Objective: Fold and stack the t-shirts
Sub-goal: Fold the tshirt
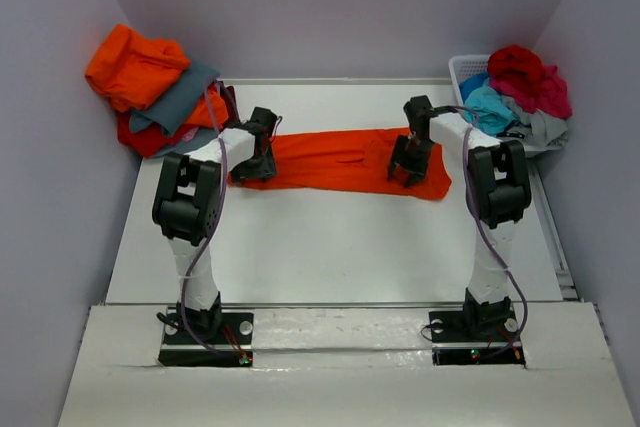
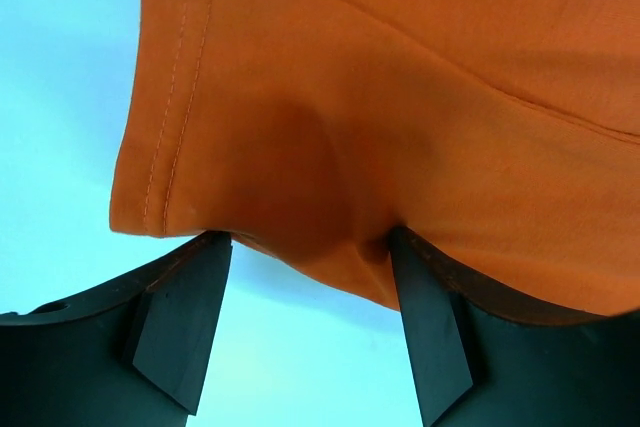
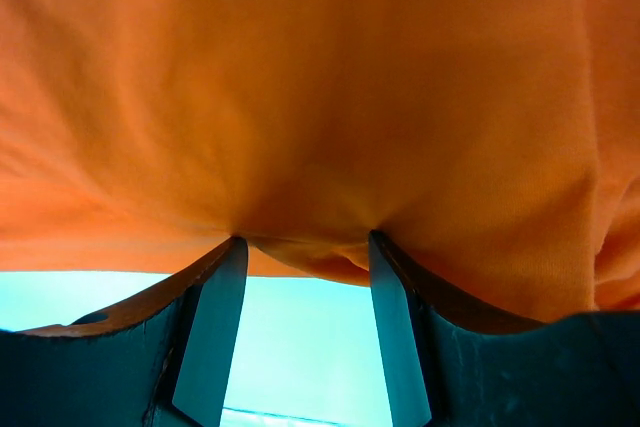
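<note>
An orange-red t-shirt [image 1: 340, 159] lies spread in a long band across the middle of the table. My left gripper [image 1: 256, 163] is down on its left end. In the left wrist view the gripper [image 2: 305, 247] is open, with the fingertips [image 2: 180, 317] touching the shirt's near edge [image 2: 300, 147] beside the stitched hem and cloth bulging between them. My right gripper [image 1: 410, 169] is down on the shirt's right part. In the right wrist view that gripper [image 3: 305, 244] is open, its fingers [image 3: 400, 337] set against the shirt's edge [image 3: 320, 97].
A pile of shirts, orange [image 1: 135, 65], slate-grey [image 1: 180, 97] and red [image 1: 145, 135], lies at the back left. A white slatted basket [image 1: 462, 69] at the back right holds crimson [image 1: 530, 75], turquoise [image 1: 488, 105] and grey shirts. Walls close in both sides.
</note>
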You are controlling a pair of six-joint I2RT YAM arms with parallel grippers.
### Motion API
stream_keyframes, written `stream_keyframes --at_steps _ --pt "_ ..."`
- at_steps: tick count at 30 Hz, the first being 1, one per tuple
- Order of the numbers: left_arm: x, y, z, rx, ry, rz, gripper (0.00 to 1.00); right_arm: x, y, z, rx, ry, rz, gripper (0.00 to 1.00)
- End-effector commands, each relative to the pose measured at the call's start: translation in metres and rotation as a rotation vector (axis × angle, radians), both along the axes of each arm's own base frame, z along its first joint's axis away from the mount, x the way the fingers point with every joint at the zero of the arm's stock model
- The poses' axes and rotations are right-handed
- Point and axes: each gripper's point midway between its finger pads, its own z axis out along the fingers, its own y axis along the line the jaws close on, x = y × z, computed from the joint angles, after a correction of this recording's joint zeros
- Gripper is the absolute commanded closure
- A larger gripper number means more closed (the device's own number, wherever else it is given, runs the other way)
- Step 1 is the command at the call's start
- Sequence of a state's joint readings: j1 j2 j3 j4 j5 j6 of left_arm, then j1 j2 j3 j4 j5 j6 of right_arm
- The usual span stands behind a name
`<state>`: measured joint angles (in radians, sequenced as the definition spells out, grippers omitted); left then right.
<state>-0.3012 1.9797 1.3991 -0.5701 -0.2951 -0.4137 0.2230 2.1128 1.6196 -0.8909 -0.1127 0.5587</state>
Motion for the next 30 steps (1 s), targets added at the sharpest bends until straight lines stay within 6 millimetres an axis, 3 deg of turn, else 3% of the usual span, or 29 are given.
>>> stream_keyframes --at_steps 1,7,13,17,22,26,30 --pt "-0.051 0.003 -0.005 -0.03 0.126 0.003 0.24 -0.016 -0.042 -0.014 -0.117 0.061 -0.053 0.42" --pt "-0.075 -0.01 0.012 -0.076 0.135 -0.036 0.26 -0.013 -0.067 -0.006 -0.152 0.054 -0.088 0.42" --pt "-0.119 -0.025 0.018 -0.092 0.18 -0.092 0.26 -0.003 -0.083 -0.002 -0.184 0.054 -0.111 0.42" --pt "-0.148 -0.023 0.017 -0.1 0.21 -0.099 0.26 0.026 -0.081 0.01 -0.187 0.01 -0.114 0.42" --pt "-0.18 -0.017 0.02 -0.111 0.226 -0.087 0.26 0.044 -0.079 0.016 -0.181 0.0 -0.105 0.42" --pt "-0.177 -0.012 0.034 -0.096 0.179 -0.084 0.26 0.051 -0.077 0.027 -0.17 -0.03 -0.099 0.42" --pt "-0.147 -0.012 0.048 -0.037 0.129 -0.092 0.26 0.049 -0.075 0.039 -0.156 -0.049 -0.1 0.42"
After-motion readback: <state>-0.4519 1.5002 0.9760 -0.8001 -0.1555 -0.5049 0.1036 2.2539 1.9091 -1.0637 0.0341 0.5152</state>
